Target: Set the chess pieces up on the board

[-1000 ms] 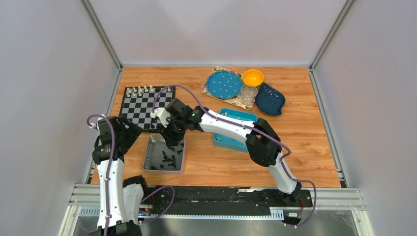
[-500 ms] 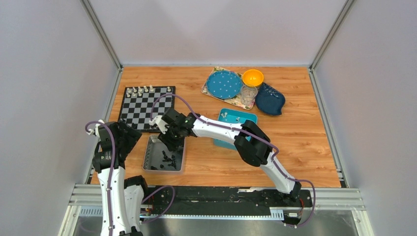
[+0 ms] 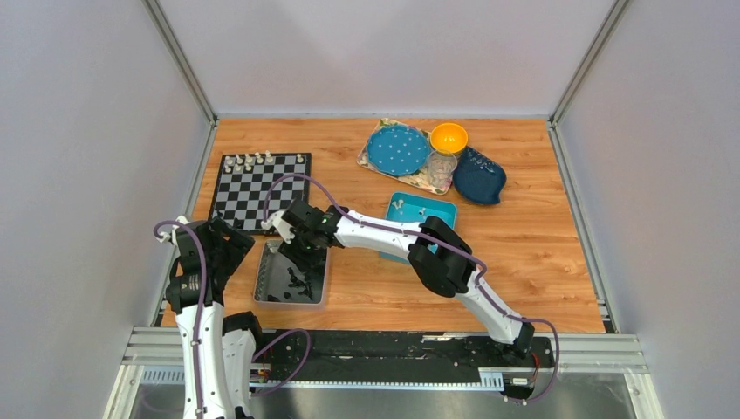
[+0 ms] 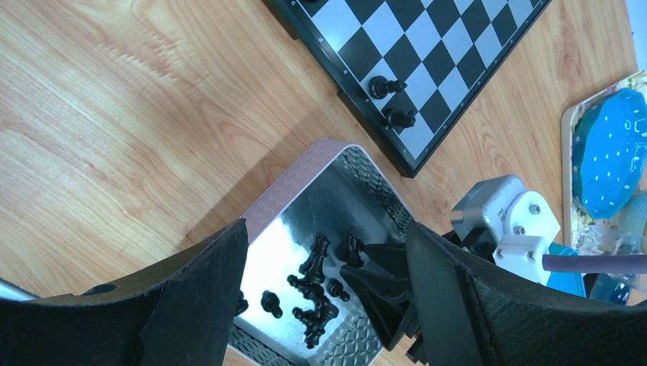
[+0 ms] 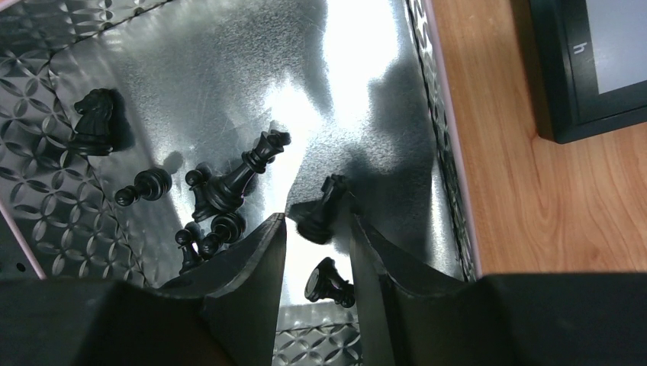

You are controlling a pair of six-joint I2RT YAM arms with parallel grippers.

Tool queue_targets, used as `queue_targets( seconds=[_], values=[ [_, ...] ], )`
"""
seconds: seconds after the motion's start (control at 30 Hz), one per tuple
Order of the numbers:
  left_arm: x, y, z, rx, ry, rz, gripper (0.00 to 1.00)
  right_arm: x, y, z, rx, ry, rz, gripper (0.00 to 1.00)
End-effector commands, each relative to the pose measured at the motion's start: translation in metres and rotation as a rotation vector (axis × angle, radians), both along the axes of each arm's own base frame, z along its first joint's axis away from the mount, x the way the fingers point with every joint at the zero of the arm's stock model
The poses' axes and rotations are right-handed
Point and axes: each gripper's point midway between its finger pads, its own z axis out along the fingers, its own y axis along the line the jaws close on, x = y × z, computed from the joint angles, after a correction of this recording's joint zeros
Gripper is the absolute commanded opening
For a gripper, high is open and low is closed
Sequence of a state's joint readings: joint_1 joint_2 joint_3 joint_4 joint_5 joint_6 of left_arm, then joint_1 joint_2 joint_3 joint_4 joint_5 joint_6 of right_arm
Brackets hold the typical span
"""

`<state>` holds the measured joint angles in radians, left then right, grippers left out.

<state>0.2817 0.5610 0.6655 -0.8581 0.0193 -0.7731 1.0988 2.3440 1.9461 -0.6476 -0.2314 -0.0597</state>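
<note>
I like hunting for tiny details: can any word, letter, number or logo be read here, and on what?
"h": pale letter on the dark border of the board, right wrist view.
Any other marks on that border, left wrist view: too small to read.
No other writing shows.

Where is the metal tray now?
In the top view, the metal tray sits left of centre, just nearer than the chessboard, under the right gripper.

The wooden table (image 3: 541, 227) carries the board (image 3: 253, 188), silver tray (image 3: 272, 262), blue tray (image 3: 436, 209), patterned tray (image 3: 419, 182), dark-blue dish (image 3: 480, 176)
</note>
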Motion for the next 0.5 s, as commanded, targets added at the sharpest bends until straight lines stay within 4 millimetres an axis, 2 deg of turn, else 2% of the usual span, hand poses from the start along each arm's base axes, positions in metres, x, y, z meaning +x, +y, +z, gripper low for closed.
queue_targets(
  seconds=[0.0,0.13,0.37,0.47],
  values=[
    [-0.0012,-0.0023,0.0019,0.007,-0.004,-0.023,0.83,0.0054,0.0086,0.0091,0.019,-0.041,0.003,0.41],
    [-0.0018,-0.0022,0.0018,0.009,-0.005,-0.023,0.83,0.0066,0.0076,0.0072,0.015,-0.049,0.002,0.37],
    [-0.0012,-0.0051,0.0013,0.003,-0.007,-0.038,0.83,0.0068,0.0072,0.0071,0.014,-0.051,0.003,0.19],
    [-0.0007,-0.0090,0.0002,-0.005,-0.011,-0.063,0.83,0.0062,0.0071,0.0108,0.023,-0.051,0.011,0.16]
  ],
)
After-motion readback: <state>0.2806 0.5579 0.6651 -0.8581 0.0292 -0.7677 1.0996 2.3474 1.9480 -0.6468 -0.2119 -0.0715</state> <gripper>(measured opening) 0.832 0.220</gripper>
